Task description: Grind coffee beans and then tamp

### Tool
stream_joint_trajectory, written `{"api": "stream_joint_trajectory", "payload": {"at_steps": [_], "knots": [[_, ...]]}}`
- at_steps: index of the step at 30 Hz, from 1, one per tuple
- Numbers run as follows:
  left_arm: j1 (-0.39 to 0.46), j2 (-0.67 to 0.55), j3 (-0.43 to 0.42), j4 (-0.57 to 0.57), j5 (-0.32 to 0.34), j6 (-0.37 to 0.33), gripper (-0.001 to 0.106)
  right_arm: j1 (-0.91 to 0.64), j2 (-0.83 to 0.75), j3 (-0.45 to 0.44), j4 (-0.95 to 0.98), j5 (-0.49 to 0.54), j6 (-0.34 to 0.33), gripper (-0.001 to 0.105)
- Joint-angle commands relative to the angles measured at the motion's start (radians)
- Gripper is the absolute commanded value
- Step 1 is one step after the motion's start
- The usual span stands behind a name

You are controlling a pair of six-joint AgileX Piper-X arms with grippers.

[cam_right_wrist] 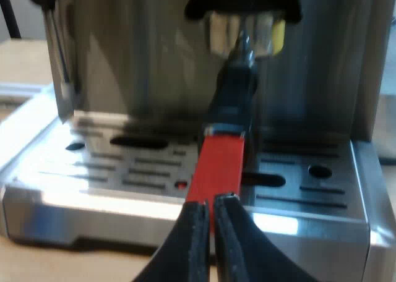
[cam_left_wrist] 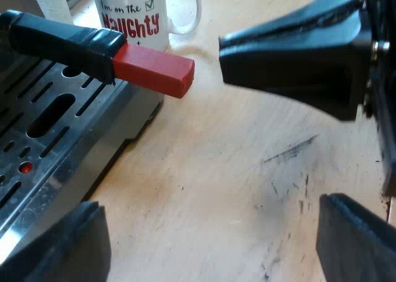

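Observation:
The metal holder is locked into the espresso machine's (cam_right_wrist: pixel 142 59) front, and its dark handle (cam_right_wrist: pixel 234 96) juts out over the drip tray (cam_right_wrist: pixel 124 170). The handle's red end (cam_right_wrist: pixel 216 164) points at my right gripper (cam_right_wrist: pixel 213 208), which is shut with its tips just short of that end, holding nothing. From the left wrist view, the red end (cam_left_wrist: pixel 154 68) sits a small gap away from the right gripper (cam_left_wrist: pixel 226 56). My left gripper (cam_left_wrist: pixel 210 239) is open above the wooden table, beside the drip tray (cam_left_wrist: pixel 43 152), with nothing between its fingers.
A white mug (cam_left_wrist: pixel 133 13) with printed lettering stands on the table beyond the handle, close to the machine. A steam wand (cam_right_wrist: pixel 57 41) hangs at the machine's side. The wooden table (cam_left_wrist: pixel 247 170) has dark scuff marks under my left gripper.

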State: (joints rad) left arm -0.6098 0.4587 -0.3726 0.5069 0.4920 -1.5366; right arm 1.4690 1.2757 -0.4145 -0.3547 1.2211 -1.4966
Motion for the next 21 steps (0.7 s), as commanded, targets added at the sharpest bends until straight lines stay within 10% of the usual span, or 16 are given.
{"api": "stream_joint_trajectory", "payload": {"at_steps": [1,7,21], "knots": [[-0.004,0.0,-0.005,-0.02,0.006,-0.007,0.071,0.001,-0.03,-0.01,0.001,0.009,-0.022,0.005],[-0.004,0.0,-0.005,-0.02,0.006,-0.007,0.071,0.001,-0.138,-0.01,0.001,0.009,-0.101,0.046],[-0.004,-0.007,-0.005,-0.02,0.006,-0.01,0.071,0.001,-0.311,-0.115,0.382,-0.066,-0.038,0.068]]}}
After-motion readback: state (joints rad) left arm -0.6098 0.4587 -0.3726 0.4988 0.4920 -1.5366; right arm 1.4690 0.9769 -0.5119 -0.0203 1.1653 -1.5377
